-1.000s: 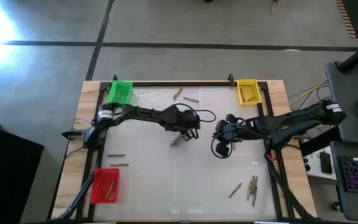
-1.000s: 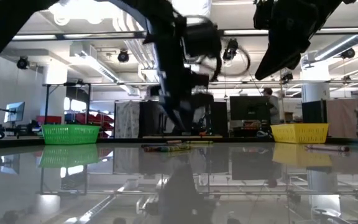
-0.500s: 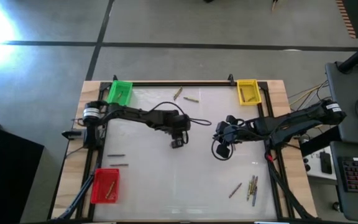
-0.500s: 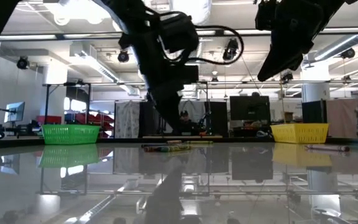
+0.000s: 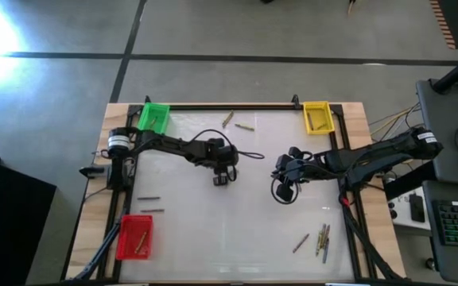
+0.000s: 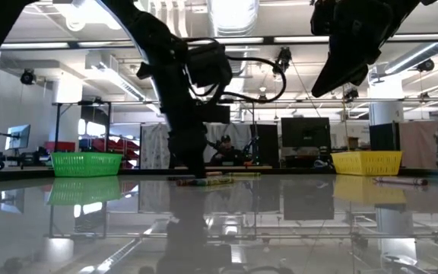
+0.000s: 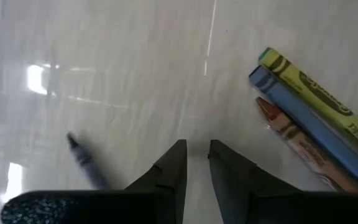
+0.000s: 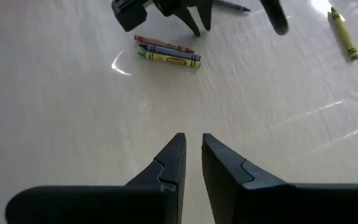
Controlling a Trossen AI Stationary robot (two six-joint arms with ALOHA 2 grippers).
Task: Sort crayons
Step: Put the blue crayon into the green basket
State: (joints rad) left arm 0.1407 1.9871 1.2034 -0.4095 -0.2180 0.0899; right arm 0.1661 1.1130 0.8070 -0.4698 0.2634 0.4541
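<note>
Three crayons, green, blue and brown, lie side by side flat on the white table, just beside my left gripper; the right wrist view shows them too. A dark crayon lies on the gripper's other side. My left gripper is low over the table's middle, pointing steeply down, shut with nothing between its fingers. Whether its tips touch the table, I cannot tell. My right gripper hangs shut and bare above the table, right of centre.
A green bin sits at the far left corner, a yellow bin at the far right, a red bin at the near left. Loose crayons lie at the far edge, at the left and near right.
My left gripper has moved toward the table's left edge and sunk close to the table, rolling about its wrist as it went. The three crayons lie still on the table.
</note>
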